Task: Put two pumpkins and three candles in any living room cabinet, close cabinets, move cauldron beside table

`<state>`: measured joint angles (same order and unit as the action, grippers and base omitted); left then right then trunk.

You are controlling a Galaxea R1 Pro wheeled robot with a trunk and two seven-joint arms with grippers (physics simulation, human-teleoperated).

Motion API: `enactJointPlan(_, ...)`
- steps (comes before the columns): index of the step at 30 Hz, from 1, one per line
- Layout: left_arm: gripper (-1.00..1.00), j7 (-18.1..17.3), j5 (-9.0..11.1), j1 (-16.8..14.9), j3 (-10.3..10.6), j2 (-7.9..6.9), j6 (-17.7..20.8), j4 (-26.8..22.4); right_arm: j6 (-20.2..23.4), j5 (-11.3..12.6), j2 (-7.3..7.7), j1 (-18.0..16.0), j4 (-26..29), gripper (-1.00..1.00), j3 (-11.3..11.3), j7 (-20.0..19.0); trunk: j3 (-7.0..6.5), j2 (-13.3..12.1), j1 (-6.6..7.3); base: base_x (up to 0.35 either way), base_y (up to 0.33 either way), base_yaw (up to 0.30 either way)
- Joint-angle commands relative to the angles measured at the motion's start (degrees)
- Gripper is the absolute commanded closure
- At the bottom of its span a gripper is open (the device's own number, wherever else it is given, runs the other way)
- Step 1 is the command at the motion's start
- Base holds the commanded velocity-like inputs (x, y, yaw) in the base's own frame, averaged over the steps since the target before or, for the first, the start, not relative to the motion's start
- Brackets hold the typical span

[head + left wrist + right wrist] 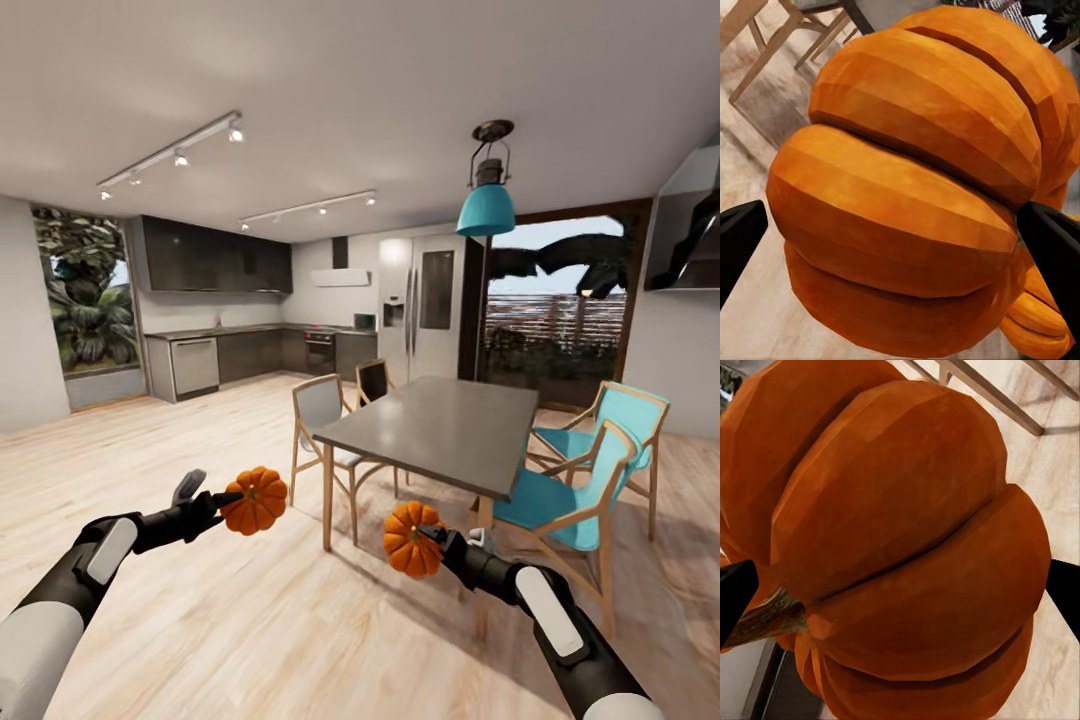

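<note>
Holding pumpkins [254, 499] over light wood floor [200, 620] beside dining table [440, 425].

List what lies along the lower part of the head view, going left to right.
Left tool → the pumpkin it holds → table leg → second pumpkin → right tool → blue chair.

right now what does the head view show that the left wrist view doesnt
Head view alone: both arms, each holding a pumpkin, the left gripper on the left pumpkin and the right gripper on the right pumpkin; also the grey dining table, teal chairs, kitchen and fridge.
Left wrist view alone: the ribs of its pumpkin close up between the dark jaws.
Both: the left pumpkin, light wood floor, wooden chair legs.
</note>
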<state>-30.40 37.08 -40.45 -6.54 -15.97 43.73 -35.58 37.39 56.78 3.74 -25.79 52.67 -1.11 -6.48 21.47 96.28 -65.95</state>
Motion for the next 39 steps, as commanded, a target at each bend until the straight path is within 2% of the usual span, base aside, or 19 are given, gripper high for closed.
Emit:
enactJointPlan(1, 1.0, -0.11, 0.54, -0.06, -0.23, 0.04, 0.48, 0.05, 0.13, 0.48, 0.05, -0.05, 0.06, 1.0, -0.14, -0.11, 0.05, 0.04, -0.03, 0.316, 0.0, 0.224)
enactJointPlan(8, 1.0, -0.17, 0.62, -0.07, -0.23, 0.01, 0.48, 0.15, 0.1, 0.48, 0.04, -0.14, 0.06, 1.0, -1.65, -0.06, 0.03, 0.04, -0.03, 0.201, 0.0, 0.261)
enactJointPlan(28, 1.0, -0.19, 0.63, -0.07, -0.23, 0.15, 0.48, 0.16, 0.14, 0.35, -0.29, -0.35, 0.06, 1.0, -3.31, -0.02, 0.03, 0.04, -0.03, 0.008, 0.0, 0.276)
enactJointPlan(34, 1.0, -0.19, 0.63, -0.07, -0.23, 0.27, 0.48, 0.16, 0.14, 0.36, -0.3, -1.02, 0.01, 1.0, -4.69, -0.02, 0.03, 0.04, -0.03, 0.045, 0.0, 0.278)
enactJointPlan(39, 1.0, -0.14, 0.63, -0.07, -0.23, 0.09, 0.48, 0.23, 0.14, 0.35, -0.32, -1.44, -0.02, 1.0, -5.81, -0.02, 0.03, 0.04, -0.03, 0.252, 0.0, 0.279)
